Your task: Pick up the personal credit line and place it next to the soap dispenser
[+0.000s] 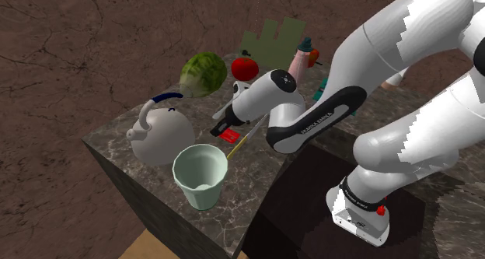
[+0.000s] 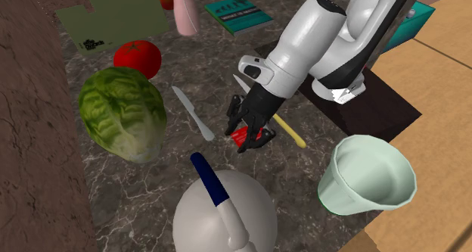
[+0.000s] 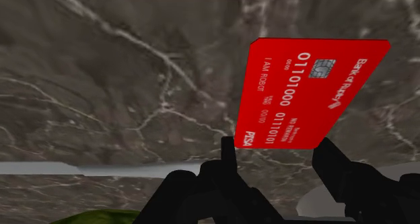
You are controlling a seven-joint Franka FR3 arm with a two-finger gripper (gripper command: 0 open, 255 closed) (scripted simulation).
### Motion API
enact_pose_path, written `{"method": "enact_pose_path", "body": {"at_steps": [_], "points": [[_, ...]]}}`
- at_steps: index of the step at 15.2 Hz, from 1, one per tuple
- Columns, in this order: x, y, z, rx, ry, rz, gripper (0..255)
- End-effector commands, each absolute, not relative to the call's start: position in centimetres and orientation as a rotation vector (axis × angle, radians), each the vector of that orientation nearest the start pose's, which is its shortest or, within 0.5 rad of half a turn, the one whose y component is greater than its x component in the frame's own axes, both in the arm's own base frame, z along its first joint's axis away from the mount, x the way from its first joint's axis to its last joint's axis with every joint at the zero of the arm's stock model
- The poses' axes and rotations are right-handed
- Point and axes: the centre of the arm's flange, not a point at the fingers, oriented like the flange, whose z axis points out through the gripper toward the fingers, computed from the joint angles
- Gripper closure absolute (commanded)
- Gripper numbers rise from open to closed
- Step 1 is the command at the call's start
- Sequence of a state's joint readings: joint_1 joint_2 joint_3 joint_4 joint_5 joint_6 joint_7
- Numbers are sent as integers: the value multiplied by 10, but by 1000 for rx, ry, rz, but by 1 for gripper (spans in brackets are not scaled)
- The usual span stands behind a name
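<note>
Wrist view: red credit card (image 3: 309, 88) w/ white print "Bank of Robot", a chip and a number row. Its narrow end sits between the two black fingertips of the gripper (image 3: 277, 148), one at each corner, so the hand is closed on the card. The card tilts up off the dark marble counter (image 3: 121, 88) rather than lying flat. A grey knife (image 3: 60, 167) crosses just behind the fingers.

Second exterior view: gripper (image 2: 249, 133) points down at mid-counter w/ the card (image 2: 241, 138) in it. The grey knife (image 2: 193, 113) lies just beside, on the view's left. A yellow-handled utensil (image 2: 291, 131) lies on the right, partly under the arm. Cabbage (image 2: 122, 113) and tomato (image 2: 138, 59) are further left. A white kettle w/ blue handle (image 2: 223, 213) is at the bottom and a pale green cup (image 2: 367, 175) at lower right. The pink soap dispenser (image 2: 185, 12) stands at the top edge, well apart from the card, near a teal book (image 2: 238, 14) and a green paper bag (image 2: 113, 16).

Shoulder view: card (image 1: 228, 136) under the gripper (image 1: 225, 128), between kettle (image 1: 159, 133) and utensil (image 1: 241, 145), w/ the cup (image 1: 200, 174) near. The dispenser (image 1: 298, 63) is at the counter's far side, past the tomato (image 1: 244, 67) and right of the cabbage (image 1: 204, 72). The dark stand (image 1: 311, 218) is at lower right.
</note>
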State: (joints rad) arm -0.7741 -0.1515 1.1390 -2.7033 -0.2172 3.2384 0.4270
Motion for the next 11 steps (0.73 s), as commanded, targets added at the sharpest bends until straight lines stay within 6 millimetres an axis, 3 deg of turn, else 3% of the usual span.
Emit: {"method": "enact_pose_path", "body": {"at_steps": [1,6,11], "points": [[414,174,309,-2949,-285,-885,255],[413,174,310,-2949,-285,-885,255],[413,174,336,-2949,-285,-885,255]]}}
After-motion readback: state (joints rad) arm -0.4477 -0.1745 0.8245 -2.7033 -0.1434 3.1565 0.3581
